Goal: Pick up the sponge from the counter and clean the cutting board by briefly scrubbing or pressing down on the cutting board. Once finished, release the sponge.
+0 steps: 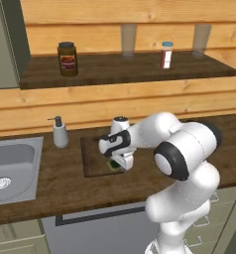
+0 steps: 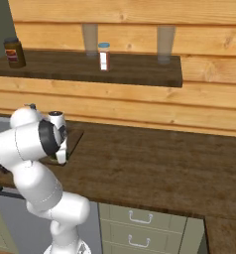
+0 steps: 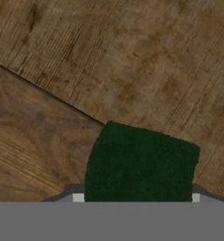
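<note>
One sponge is seen lying on the cutting board on the counter, near the board's front edge. The gripper is lowered over it, a finger at each side. Whether the sponge is actually clamped cannot be told.
</note>
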